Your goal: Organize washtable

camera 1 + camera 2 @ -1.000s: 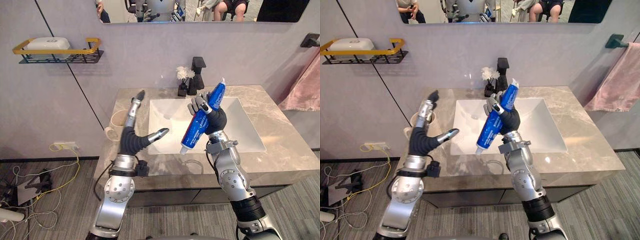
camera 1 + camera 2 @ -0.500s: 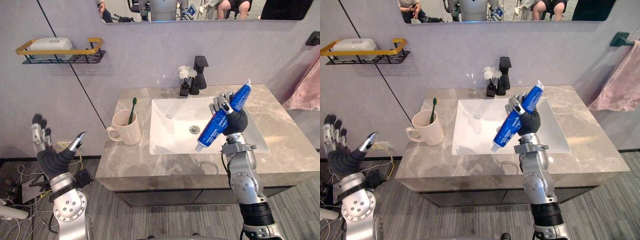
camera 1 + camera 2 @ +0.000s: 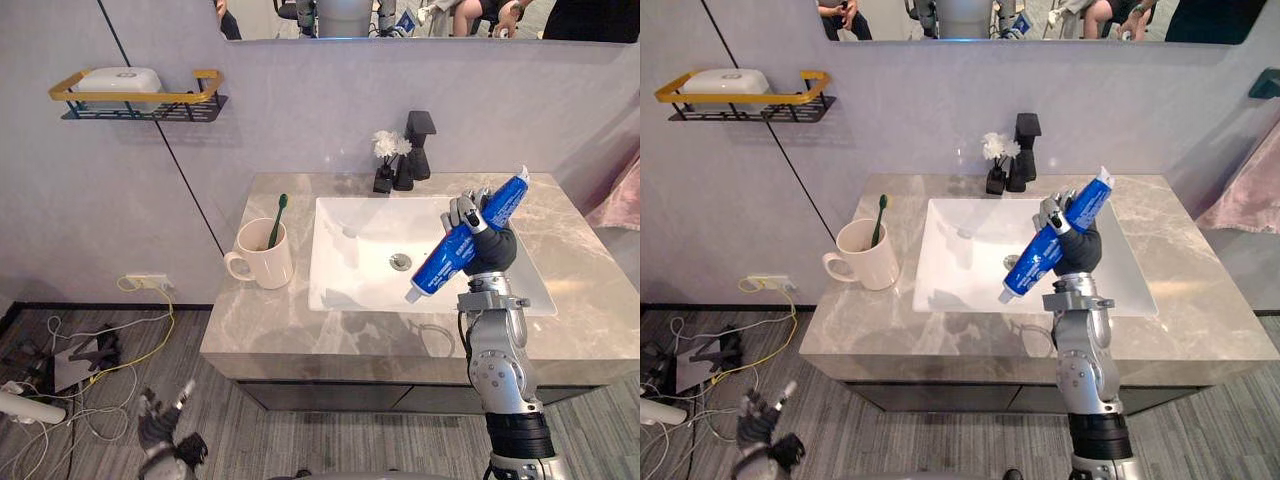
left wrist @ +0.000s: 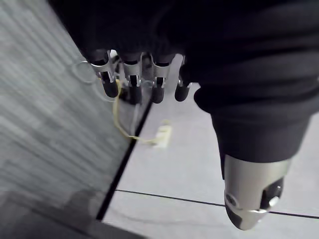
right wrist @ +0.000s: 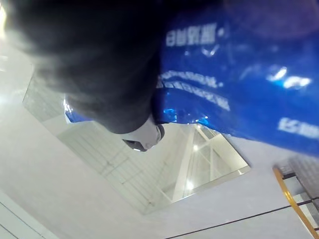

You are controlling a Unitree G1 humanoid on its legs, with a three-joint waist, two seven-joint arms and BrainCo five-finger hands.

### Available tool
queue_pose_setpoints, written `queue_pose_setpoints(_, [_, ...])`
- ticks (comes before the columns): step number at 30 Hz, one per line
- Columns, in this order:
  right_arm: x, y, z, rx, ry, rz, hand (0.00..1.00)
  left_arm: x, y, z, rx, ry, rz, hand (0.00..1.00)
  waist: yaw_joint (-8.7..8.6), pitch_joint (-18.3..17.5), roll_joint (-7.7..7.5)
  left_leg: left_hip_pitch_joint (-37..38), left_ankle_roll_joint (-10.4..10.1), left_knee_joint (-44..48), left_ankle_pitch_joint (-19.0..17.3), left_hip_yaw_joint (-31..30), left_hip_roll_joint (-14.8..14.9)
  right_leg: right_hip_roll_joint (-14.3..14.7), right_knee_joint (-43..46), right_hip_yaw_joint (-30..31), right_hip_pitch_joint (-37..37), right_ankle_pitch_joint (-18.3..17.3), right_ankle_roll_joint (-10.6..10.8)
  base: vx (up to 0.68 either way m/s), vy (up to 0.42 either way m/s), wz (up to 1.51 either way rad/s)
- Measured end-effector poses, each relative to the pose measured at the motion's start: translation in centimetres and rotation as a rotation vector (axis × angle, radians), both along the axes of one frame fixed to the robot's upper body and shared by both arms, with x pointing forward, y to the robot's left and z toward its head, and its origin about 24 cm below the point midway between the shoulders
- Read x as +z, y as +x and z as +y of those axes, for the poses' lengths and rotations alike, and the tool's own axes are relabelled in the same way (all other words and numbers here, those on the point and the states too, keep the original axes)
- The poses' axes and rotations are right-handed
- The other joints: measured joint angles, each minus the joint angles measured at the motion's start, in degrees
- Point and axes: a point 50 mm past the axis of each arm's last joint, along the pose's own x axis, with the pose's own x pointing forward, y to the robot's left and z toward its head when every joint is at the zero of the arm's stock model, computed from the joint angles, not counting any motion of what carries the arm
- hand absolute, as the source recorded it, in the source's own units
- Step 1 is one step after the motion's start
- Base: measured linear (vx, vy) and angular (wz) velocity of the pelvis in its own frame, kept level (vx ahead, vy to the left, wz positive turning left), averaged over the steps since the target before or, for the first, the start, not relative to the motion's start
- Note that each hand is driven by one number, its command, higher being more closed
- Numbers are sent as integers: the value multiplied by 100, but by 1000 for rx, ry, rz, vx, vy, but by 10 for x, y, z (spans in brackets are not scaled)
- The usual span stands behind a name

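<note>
1. My right hand [image 3: 492,250] has its fingers [image 3: 462,212] curled round the blue toothpaste tube [image 3: 440,268]. The tube slants, with its cap end below the fingers and its flat end above them.
2. Under those fingers lies the white sink basin [image 3: 355,250], and the tube is held in the air over it.
3. Beyond the fingers, by the wall, stand a black faucet [image 3: 418,140] and a small vase of white flowers [image 3: 386,150].
4. Well to the fingers' left, a cream mug [image 3: 268,270] stands on the surface [image 3: 270,325], with a green toothbrush [image 3: 276,215] leaning in it.
5. My left hand [image 3: 158,432] hangs low near the floor, its fingers [image 4: 132,87] straight, loose and holding nothing.
</note>
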Motion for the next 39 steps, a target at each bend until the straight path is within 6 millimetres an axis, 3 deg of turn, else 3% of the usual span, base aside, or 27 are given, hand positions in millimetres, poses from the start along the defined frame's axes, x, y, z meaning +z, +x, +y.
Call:
queue_pose_setpoints(8, [0, 0, 4, 17, -5, 1, 100, -20, -2, -37, -216, -110, 105, 0, 136, 27, -50, -76, 0, 112, 1, -146, 8, 5, -1, -129, 43, -1, -3, -48, -14, 9])
queue_pose_setpoints(17, [6, 3, 8, 11, -53, -24, 100, -23, -6, -31, -296, -91, 149, 0, 149, 81, -149, -101, -6, 120, 7, -237, 5, 4, 0, -232, 75, -2, -5, -33, -5, 6])
queue_pose_setpoints(24, [54, 18, 18, -15, -153, -198, 100, -22, -2, -31, -329, -93, 138, 0, 323, 121, -229, -119, -13, 123, 46, -315, -1, 4, 1, -283, 90, -2, -5, -16, -1, 4])
queue_pose_setpoints(32, [102, 28, 50, 9, -285, -381, 100, -20, 2, -28, -390, -62, 141, 0, 475, 203, -337, -171, -19, 93, 110, -469, 0, 10, 1, -461, 111, -7, -12, -36, -8, 11])
queue_pose_setpoints(39, [125, 39, 73, -6, -386, -443, 100, -18, 6, -24, -447, -30, 148, 0, 637, 258, -446, -231, -23, 78, 155, -582, -8, 8, 1, -574, 103, -13, -19, -25, -3, 9])
